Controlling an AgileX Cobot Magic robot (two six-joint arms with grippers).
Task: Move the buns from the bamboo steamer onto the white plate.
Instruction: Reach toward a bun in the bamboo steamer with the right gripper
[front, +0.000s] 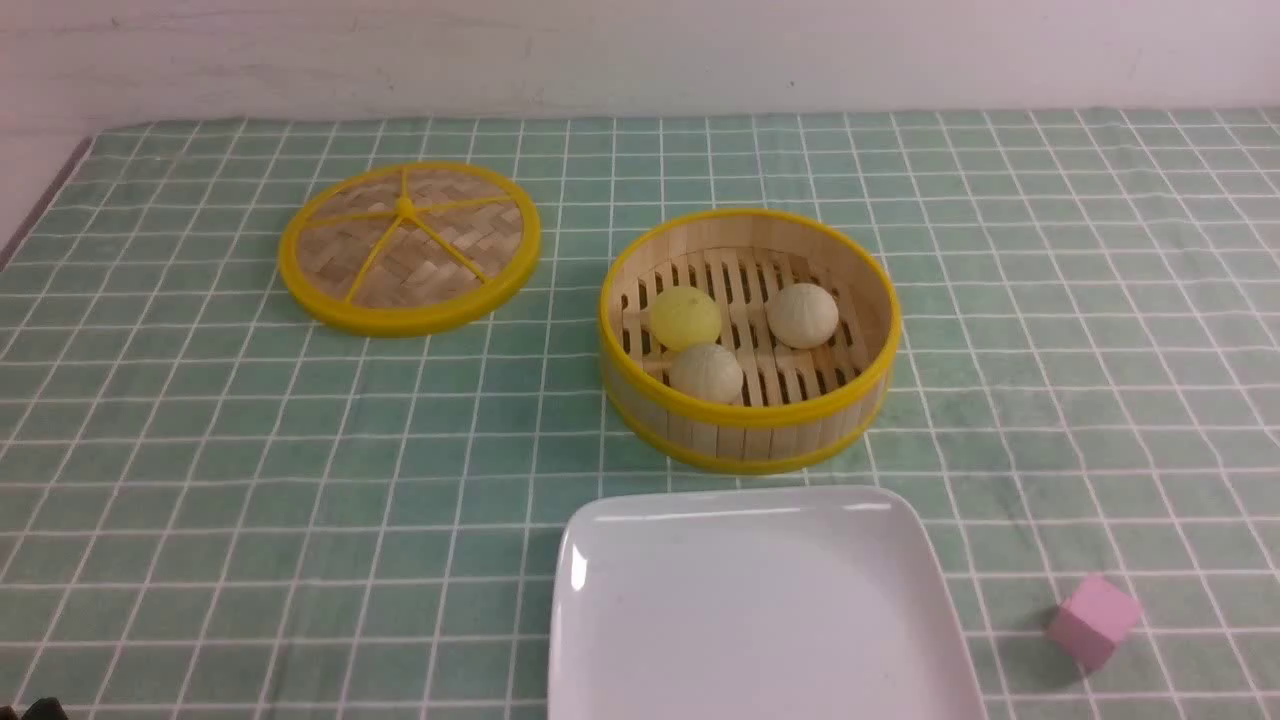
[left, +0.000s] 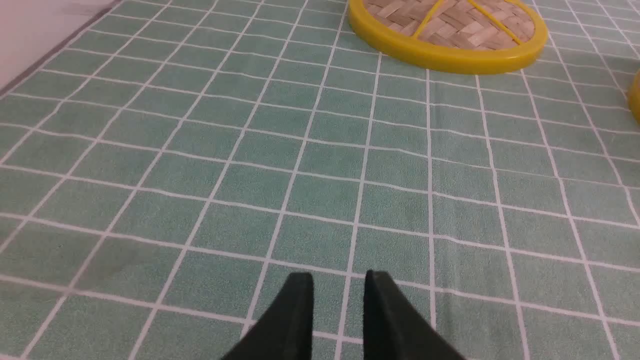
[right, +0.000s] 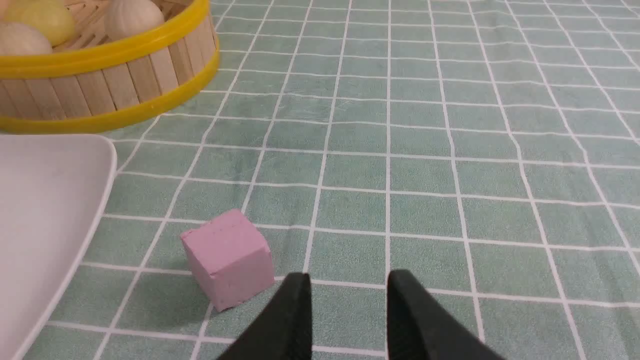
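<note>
Buns (front: 802, 315) all sit in the bamboo steamer (front: 750, 425) just beyond the white plate (front: 750, 620), so I'd lower my right gripper (right: 348, 275), jaws apart and empty like the left gripper (left: 338, 274), squarely over the right-hand beige one, clearing the rim.

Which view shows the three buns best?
The front view: the yellow bun and two cream buns lie fully visible inside the steamer. The right wrist view catches them at the frame's corner, partly cut off. The left wrist view shows no buns, only a sliver of steamer rim.
</note>
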